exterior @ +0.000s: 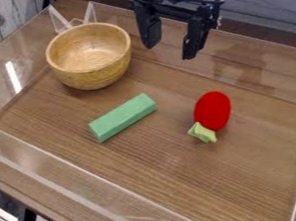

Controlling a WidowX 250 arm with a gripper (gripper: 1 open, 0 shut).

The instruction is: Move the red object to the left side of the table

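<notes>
The red object (pixel 212 108) is a small rounded bright-red toy with a yellow-green piece at its near end. It lies on the right half of the wood-grain table (pixel 171 170). My gripper (pixel 170 39) hangs at the back of the table, pointing down, up and to the left of the red toy and well clear of it. Its black fingers (pixel 146 34) stand apart with nothing between them.
A wooden bowl (pixel 89 56) sits at the back left. A long green block (pixel 122 116) lies near the table's middle, left of the red toy. Low clear acrylic walls (pixel 22 162) edge the tabletop on all sides.
</notes>
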